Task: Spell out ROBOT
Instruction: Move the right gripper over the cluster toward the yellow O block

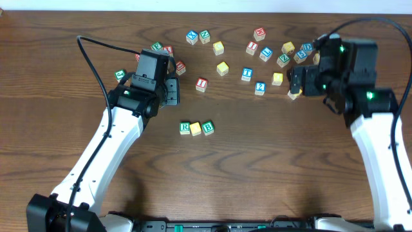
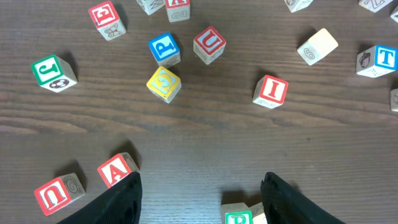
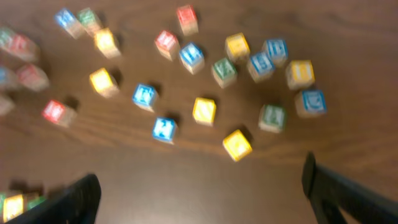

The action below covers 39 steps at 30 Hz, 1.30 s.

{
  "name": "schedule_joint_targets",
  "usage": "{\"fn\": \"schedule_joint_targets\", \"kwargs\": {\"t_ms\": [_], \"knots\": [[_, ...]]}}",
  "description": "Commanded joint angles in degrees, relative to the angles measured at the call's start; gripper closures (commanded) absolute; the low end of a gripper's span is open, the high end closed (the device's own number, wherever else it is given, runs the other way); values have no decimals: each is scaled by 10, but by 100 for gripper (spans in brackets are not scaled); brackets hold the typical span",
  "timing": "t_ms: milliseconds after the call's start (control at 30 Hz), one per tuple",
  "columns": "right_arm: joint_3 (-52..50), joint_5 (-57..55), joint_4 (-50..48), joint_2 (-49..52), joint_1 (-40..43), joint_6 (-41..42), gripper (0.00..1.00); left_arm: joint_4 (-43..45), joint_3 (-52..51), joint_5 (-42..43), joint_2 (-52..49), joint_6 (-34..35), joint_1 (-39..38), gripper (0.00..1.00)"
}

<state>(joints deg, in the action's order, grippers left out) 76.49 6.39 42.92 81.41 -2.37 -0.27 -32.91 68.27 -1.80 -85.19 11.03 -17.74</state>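
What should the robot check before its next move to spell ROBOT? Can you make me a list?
1. R cube, middle yellow cube and B cube lined up side by side: ok.
2. Left end effector open, nothing in it: ok.
3. Right end effector open, nothing in it: ok.
4. Blue T cube standing free of its neighbours: ok.
5. Spare yellow cube carries an O: cannot tell.
6. Whole word spelled: not ok, two cubes missing.

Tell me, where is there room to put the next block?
Right of the B the wood is bare up to the right arm. Below the B it's bare too. Up top, around the T, blocks crowd together.
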Motion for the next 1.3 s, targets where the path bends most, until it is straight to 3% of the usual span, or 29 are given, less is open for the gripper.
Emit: {"fn": "schedule_joint_targets", "kwargs": {"t_ms": [0, 133, 300, 633, 1000, 1267], "knots": [[84, -67, 37, 42, -18, 22, 1, 1, -5, -3, 6, -5, 1, 35], [182, -82, 87, 102, -27, 22, 1, 2, -5, -3, 6, -5, 1, 22], [257, -82, 114, 148, -38, 22, 1, 2, -5, -3, 6, -5, 1, 19], [330, -82, 138, 216, -46, 45, 1, 2, -5, -3, 6, -5, 1, 4], [474, -93, 237, 340, -47, 23, 1, 2, -5, -49, 6, -5, 1, 3], [490, -94, 263, 365, -52, 23, 1, 2, -5, -49, -12, -25, 1, 2]]}}
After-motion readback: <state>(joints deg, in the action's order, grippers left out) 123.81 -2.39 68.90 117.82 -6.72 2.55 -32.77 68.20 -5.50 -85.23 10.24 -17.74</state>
